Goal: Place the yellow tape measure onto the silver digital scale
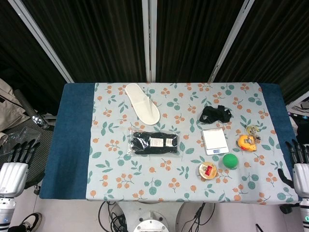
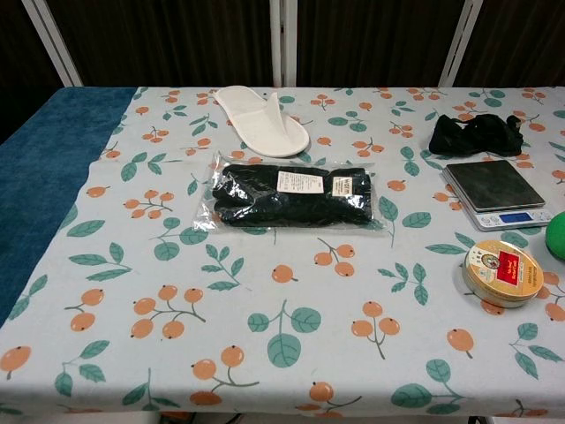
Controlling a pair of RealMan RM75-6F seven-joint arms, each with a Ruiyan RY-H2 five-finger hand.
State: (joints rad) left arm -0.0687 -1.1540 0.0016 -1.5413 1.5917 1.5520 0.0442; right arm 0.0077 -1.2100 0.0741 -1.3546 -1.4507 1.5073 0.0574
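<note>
a floral tablecloth [image 1: 145, 179] covers the blue table [image 1: 72, 145] before dark curtains [image 1: 193, 34]; the yellow tape measure [image 1: 246, 141] lies just right of the silver digital scale [image 1: 214, 140], apart. left hand [image 1: 15, 164] and right hand [image 1: 300, 166] hang off the table's sides, fingers spread, holding nothing.

Surface cloth [image 1: 145, 179]: pale, printed with orange berries and teal leaves, over dark blue. Slipper [image 1: 143, 103]: white. Packaged item [image 1: 155, 143]: black. Scale [image 1: 215, 140]: silver. Tape measure [image 1: 246, 142]: yellow-orange. Ball [image 1: 230, 161]: green. Tin [image 2: 501, 272]: gold, red-labelled.
</note>
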